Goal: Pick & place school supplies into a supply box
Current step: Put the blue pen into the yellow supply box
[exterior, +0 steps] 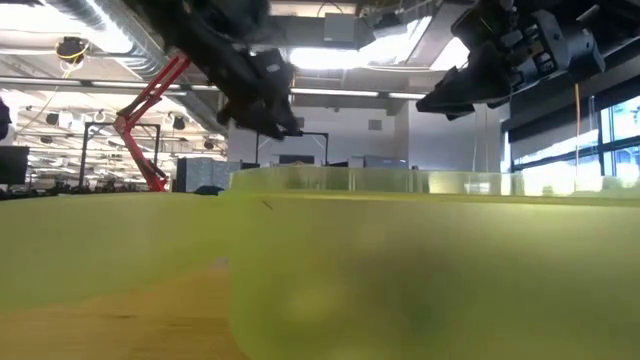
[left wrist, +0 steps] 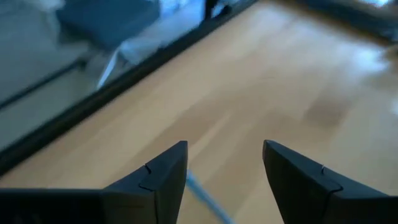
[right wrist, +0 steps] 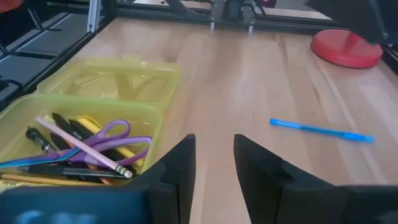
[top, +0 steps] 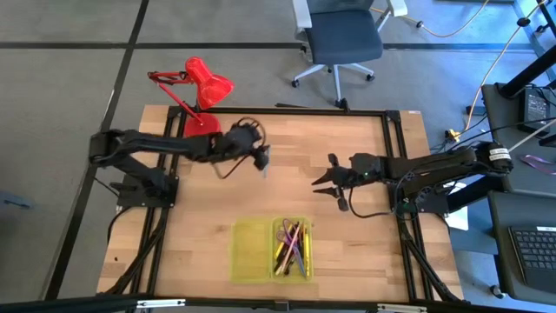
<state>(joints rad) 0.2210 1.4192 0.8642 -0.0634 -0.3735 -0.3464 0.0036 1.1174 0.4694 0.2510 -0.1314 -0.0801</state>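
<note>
Hovering above the wooden surface [top: 347, 252], the left gripper [left wrist: 225, 177] has its fingers [left wrist: 163, 176] spread apart with nothing between them; a blue pen [right wrist: 321, 130] lies on the wood just below and beside their tips, not touched by them. In the high view this gripper [top: 261, 159] sits near the red desk lamp [top: 201, 87]. The right gripper [top: 334, 184] hangs across from it, its fingers [right wrist: 179, 168] held with only a narrow gap and gripping nothing. Ahead of these fingers and off to one side lies the supply box [right wrist: 144, 74], a translucent yellow-green case opened flat on the surface. Its nearer half holds the school supplies [right wrist: 81, 146]: pens, pencils and purple-handled scissors [right wrist: 115, 134] heaped together; the farther half holds nothing that can be made out. The blue pen lies well apart from the box, between the two grippers.
</note>
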